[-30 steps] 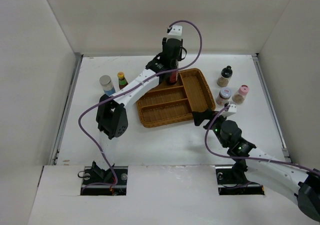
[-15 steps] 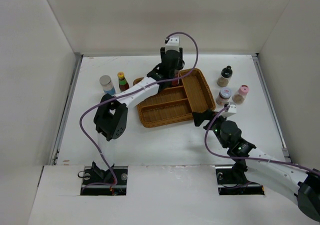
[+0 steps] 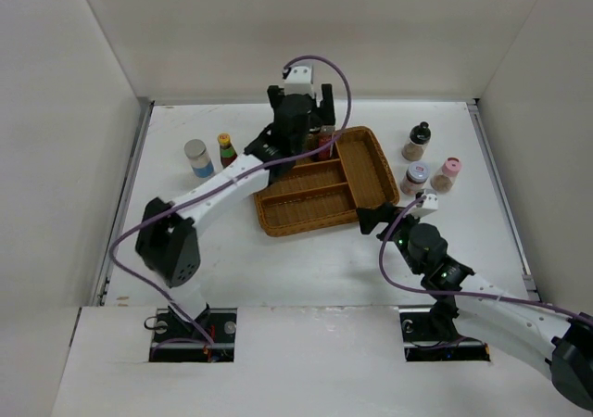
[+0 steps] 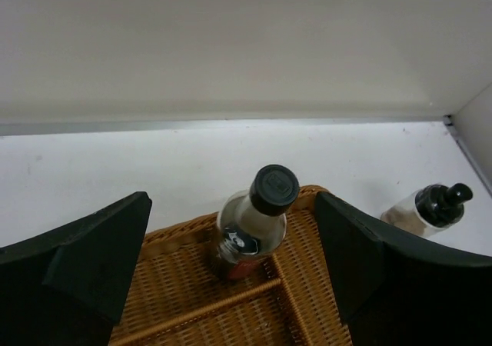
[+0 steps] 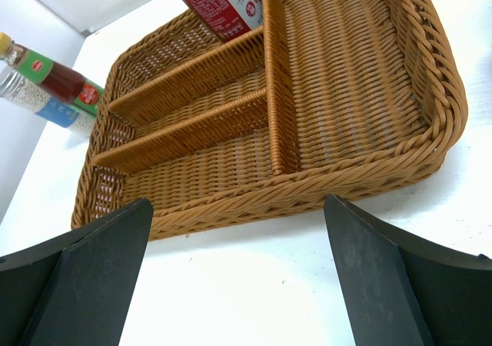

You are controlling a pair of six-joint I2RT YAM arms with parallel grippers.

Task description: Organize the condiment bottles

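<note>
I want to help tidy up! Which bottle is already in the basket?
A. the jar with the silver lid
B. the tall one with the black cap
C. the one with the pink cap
B: the tall black-capped bottle stands inside the wicker tray, while the pink-capped shaker and the silver-lid jar sit outside it.

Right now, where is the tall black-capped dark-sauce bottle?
In the left wrist view, the dark-sauce bottle stands in the wicker tray's far narrow compartment, next to the long divider. It sits between the fingers of the open left pincer, apart from both.
</note>
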